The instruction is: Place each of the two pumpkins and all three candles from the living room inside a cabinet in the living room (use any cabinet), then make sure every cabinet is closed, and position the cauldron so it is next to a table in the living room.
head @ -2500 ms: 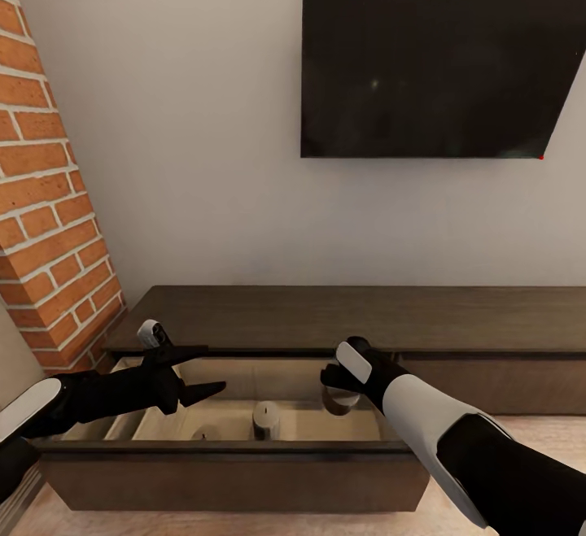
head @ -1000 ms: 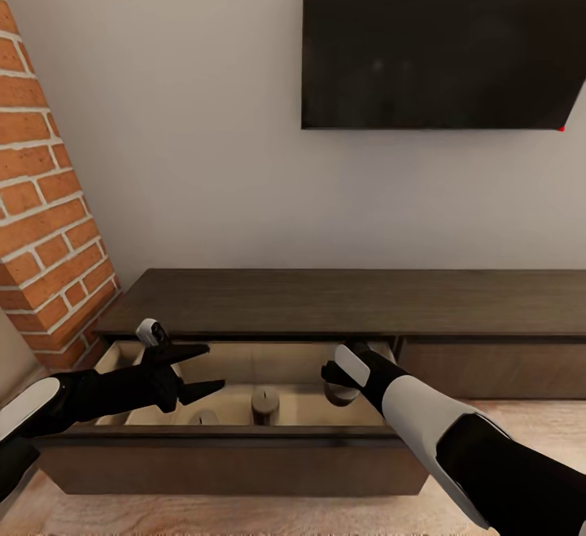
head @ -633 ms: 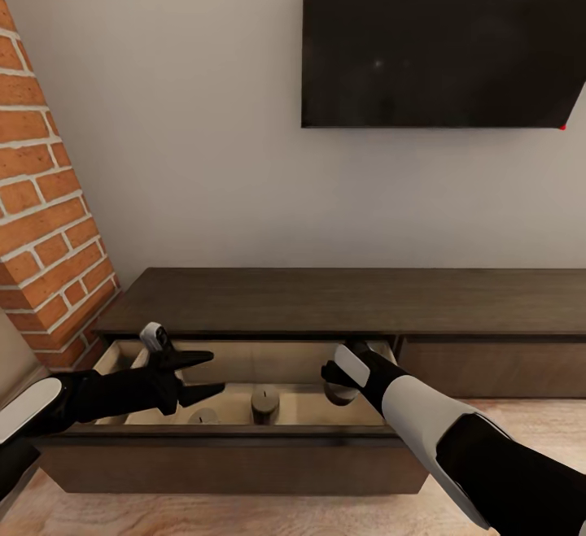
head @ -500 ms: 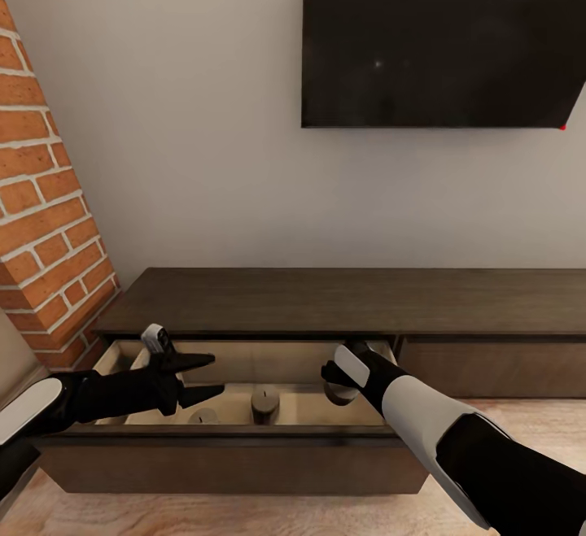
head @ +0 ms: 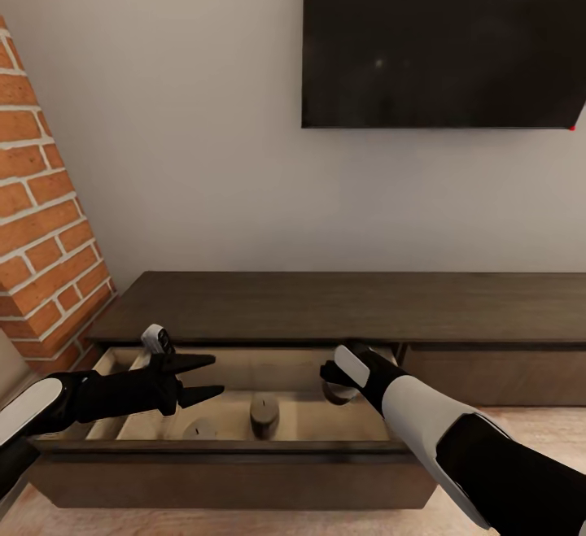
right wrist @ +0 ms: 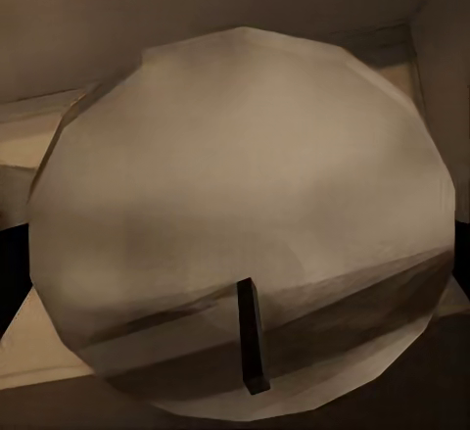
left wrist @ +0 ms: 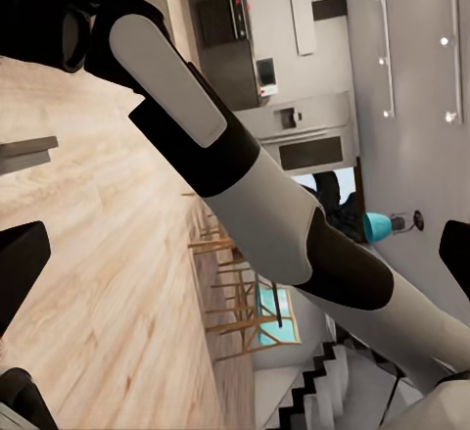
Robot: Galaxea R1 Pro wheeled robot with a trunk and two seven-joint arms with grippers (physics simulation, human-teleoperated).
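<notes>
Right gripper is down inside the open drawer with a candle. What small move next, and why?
Probably open the right gripper and lift it straight out. Its candle sits low in the open drawer of the cabinet, close to the floor, beside two more candles. The left gripper hangs open and empty above the drawer.

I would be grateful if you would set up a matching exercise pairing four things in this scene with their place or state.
Column one:
1. left gripper
2. right gripper
3. middle candle
4. television

Column two:
A. right above the right-hand candle
B. hanging on the wall
C. open, above the pulled-out drawer
D. standing upright inside the drawer

Pairs: 1-C, 2-A, 3-D, 4-B
</notes>
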